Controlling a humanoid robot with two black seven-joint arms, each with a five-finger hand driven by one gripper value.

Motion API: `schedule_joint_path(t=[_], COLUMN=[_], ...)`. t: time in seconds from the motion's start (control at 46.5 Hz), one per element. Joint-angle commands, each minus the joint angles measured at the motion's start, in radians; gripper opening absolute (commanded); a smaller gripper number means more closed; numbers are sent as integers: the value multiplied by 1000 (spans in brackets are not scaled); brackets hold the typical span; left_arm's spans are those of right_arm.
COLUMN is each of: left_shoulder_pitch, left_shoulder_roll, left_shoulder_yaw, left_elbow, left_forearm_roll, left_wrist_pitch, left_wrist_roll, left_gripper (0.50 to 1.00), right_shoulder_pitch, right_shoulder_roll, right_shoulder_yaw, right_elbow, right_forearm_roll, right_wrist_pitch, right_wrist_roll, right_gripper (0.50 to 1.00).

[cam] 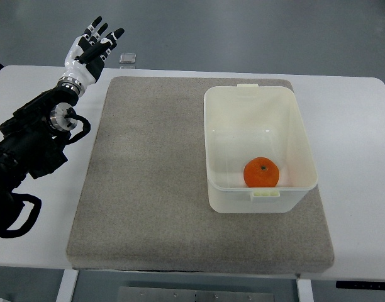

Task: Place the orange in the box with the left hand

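An orange [262,173] lies inside the cream plastic box [221,145], near its front wall. The box stands on the right half of a grey mat [148,176]. My left hand [95,43] is raised at the far left, above the table's back edge and well away from the box. Its fingers are spread and hold nothing. The black left arm [29,151] runs in from the left edge.
The mat lies on a white table [350,126]. A small grey square object [128,59] sits at the table's back edge, just right of my left hand. Grey floor shows beyond the table.
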Motion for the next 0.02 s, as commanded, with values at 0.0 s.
schedule_joint_path(t=[0.0], left_shoulder_pitch=[0], left_shoulder_roll=[-4], left_shoulder_yaw=[0], left_elbow=[0], left_forearm_roll=[0], left_wrist_pitch=[-1], left_wrist_roll=[1], left_gripper=[996], right_shoulder_pitch=[0], right_shoulder_roll=[0], right_shoulder_yaw=[6], right_elbow=[0], right_forearm_roll=[1], right_wrist_pitch=[1], right_wrist_roll=[0], right_gripper=[926])
